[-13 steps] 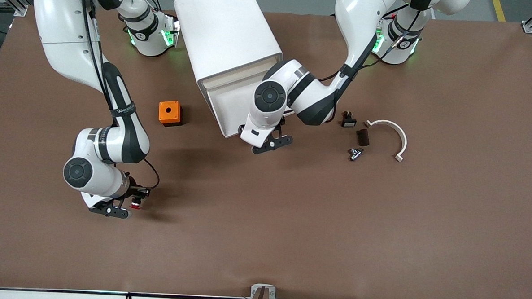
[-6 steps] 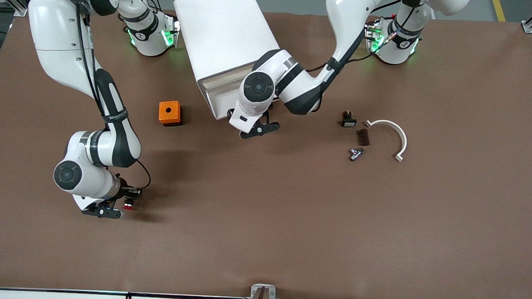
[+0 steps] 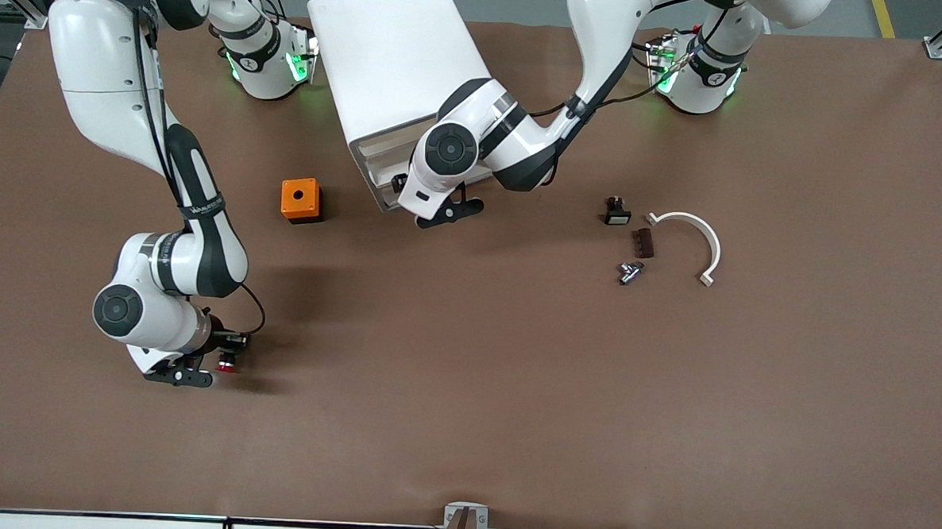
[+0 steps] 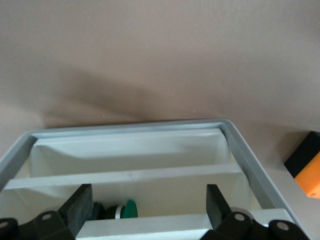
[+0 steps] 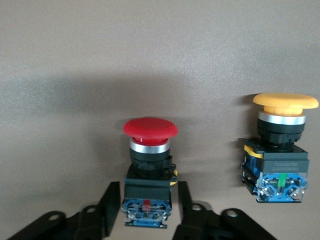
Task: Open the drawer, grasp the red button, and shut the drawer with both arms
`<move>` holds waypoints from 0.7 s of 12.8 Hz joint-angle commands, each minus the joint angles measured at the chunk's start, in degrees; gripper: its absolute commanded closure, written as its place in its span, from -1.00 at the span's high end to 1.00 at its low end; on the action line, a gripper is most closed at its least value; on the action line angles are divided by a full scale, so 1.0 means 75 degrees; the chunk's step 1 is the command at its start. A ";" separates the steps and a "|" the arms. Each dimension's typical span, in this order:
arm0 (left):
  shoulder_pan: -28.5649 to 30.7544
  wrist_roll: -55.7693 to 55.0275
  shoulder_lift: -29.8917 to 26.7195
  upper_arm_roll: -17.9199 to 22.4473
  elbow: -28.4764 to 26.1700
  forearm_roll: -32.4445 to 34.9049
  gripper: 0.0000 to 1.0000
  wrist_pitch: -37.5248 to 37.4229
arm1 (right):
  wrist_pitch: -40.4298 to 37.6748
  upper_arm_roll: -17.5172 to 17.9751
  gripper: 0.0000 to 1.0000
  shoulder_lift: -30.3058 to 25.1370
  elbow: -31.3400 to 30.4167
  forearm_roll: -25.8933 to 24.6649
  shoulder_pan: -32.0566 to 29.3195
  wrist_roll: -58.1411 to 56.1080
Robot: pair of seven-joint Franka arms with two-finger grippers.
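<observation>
Right gripper (image 5: pixel 146 202): lowered to the tabletop (image 3: pixel 513 393), nearer the front camera than the big white boxy cabinet (image 3: pixel 393 54) and toward the right arm's end. Its jaws are released, standing just clear of the body on either side of the red-capped push button with black body and bluish rear end (image 5: pixel 150 150). This button lies on its side on the tabletop. A similar yellow-orange-capped push button (image 5: pixel 280 150) lies on its side just beside it.

Left gripper (image 4: pixel 150 192): at the cabinet's front, over the topmost shallow white tray drawer (image 4: pixel 130 127), jaws spread wide and grasping nothing. The drawer projects slightly from the cabinet. White dividers split it into compartments; one compartment holds a green-capped part (image 4: pixel 127 209), partly hidden.

Count on the tabletop:
- Two push buttons.
- One orange cube with a hole (image 3: pixel 300 200), beside the cabinet toward the right arm's end.
- Four loose parts toward the left arm's end of the cabinet: a small black part (image 3: pixel 616 211), a dark brown block (image 3: pixel 641 242), a small metal part (image 3: pixel 628 271) and a white curved strip (image 3: pixel 691 226).
</observation>
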 commanded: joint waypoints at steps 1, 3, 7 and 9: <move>-0.0148 -0.0011 -0.0107 0.0020 -0.0140 -0.0462 0.99 0.0049 | 0.0009 0.0103 1.00 -0.0026 0.0094 0.0062 -0.0097 -0.0188; -0.0159 -0.0011 -0.0107 0.0020 -0.0140 -0.0661 0.99 0.0050 | -0.0015 0.0091 1.00 -0.0119 0.0153 -0.0020 -0.0074 -0.0223; -0.0159 -0.0023 -0.0107 0.0020 -0.0140 -0.0686 0.99 0.0050 | -0.0669 0.0056 1.00 -0.0704 0.0176 -0.0056 -0.0086 -0.0399; -0.0125 -0.0023 -0.0119 0.0020 -0.0140 -0.0686 0.99 0.0050 | -0.1393 0.0045 1.00 -0.1230 0.0188 -0.0067 -0.0097 -0.0515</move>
